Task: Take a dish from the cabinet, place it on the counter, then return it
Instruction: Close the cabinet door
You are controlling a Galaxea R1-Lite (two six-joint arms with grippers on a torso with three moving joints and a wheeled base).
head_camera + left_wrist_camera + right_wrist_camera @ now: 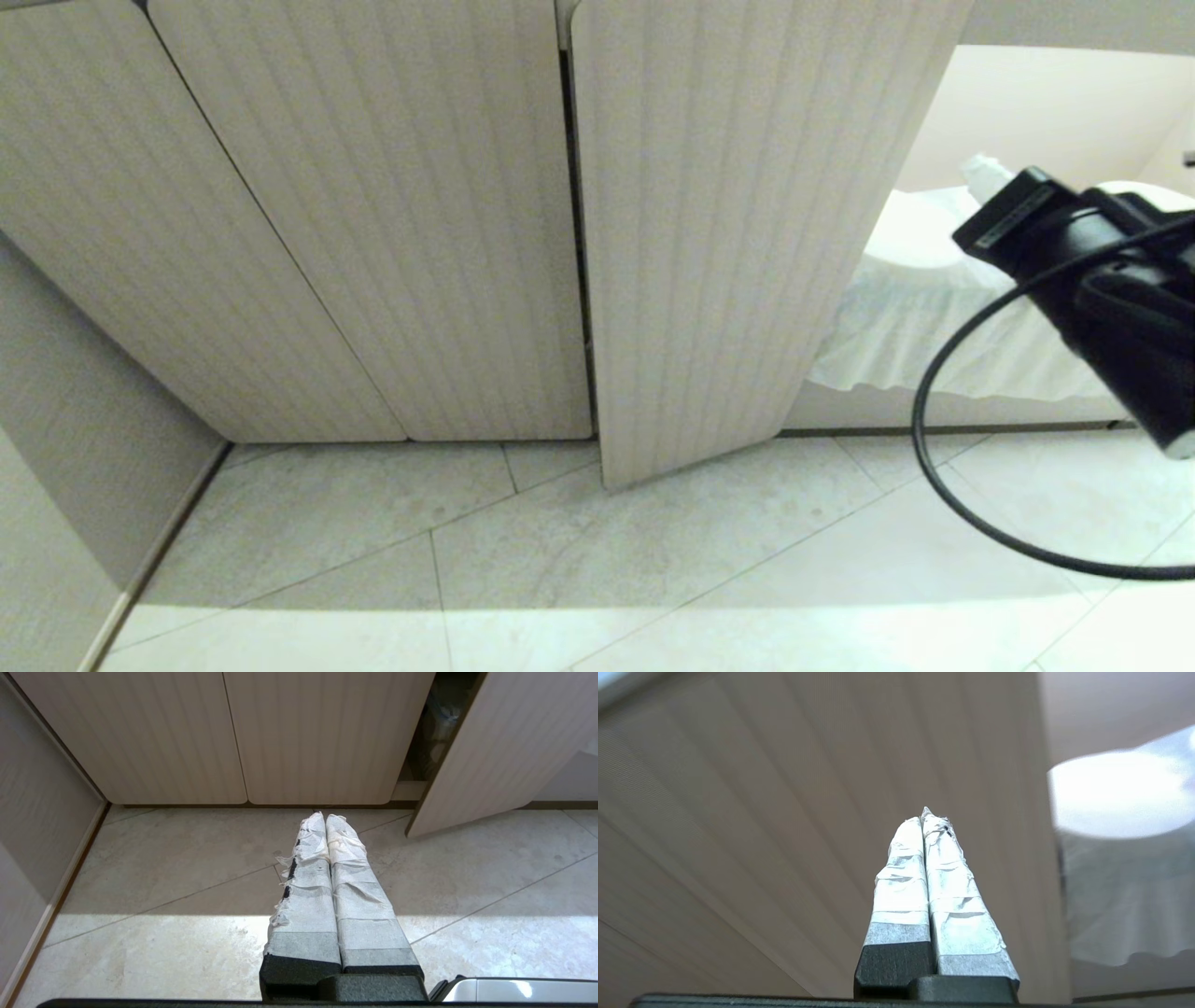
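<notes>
The cabinet [373,233] fills the head view from nine to one o'clock, its rightmost door [738,233] ajar, the dish on the cloth to the right, right gripper [927,816] closed empty at the door, left gripper [325,817] closed above the floor [653,560].

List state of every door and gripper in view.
Left door: closed.
Middle door: closed.
Right door: ajar, swung out over the floor.
Left gripper: shut, empty, low over the floor.
Right gripper: shut, empty, pointing at the right door's face.
Dish: on the cloth right of the cabinet.
</notes>
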